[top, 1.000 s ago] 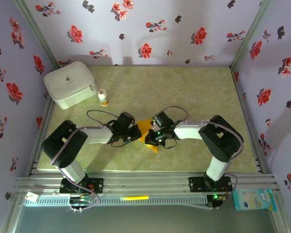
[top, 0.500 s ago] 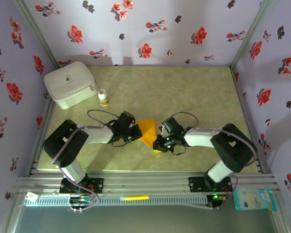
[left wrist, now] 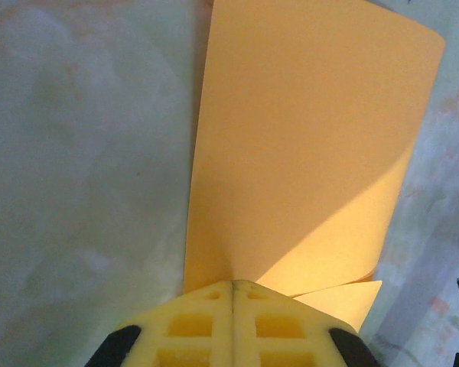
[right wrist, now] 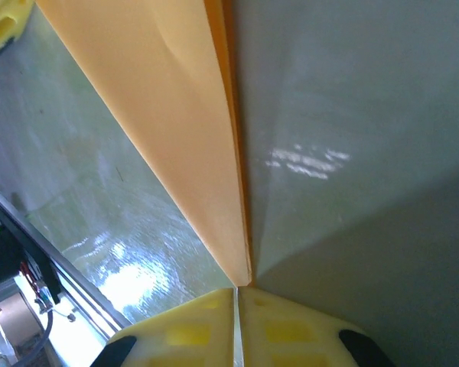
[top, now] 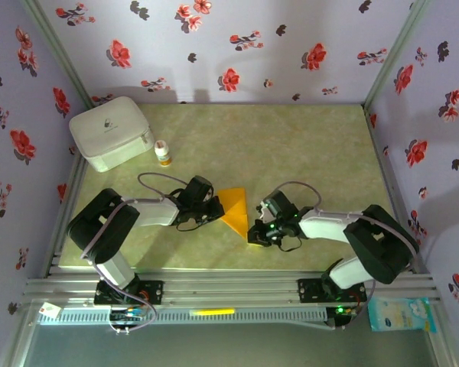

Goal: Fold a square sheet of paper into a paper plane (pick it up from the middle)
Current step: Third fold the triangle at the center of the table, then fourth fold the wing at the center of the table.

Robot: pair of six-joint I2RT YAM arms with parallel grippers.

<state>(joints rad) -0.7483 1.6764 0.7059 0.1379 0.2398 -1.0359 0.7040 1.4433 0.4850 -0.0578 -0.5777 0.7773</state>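
Observation:
The square sheet of paper [top: 233,208] is a folded bright orange triangle on the green table, its point toward the near edge. My left gripper [top: 216,206] is shut on its left corner; in the left wrist view the paper [left wrist: 306,145] fans out from my closed yellow jaws [left wrist: 233,284]. My right gripper [top: 252,235] sits at the paper's lower point. In the right wrist view the folded edge [right wrist: 176,115] narrows to a tip ending right at my right gripper [right wrist: 237,289], whose jaws stand together with only a hairline slit and no paper visibly between them.
A white case [top: 111,131] stands at the back left with a small bottle with white cap and orange toward its base beside it. Flowered walls enclose the table. An aluminium rail [top: 229,287] runs along the near edge. A packet [top: 398,313] lies beyond it, bottom right.
My right gripper has slid along the paper's right edge from its middle down to the lower point, uncovering the triangle. The left gripper has kept its hold in place.

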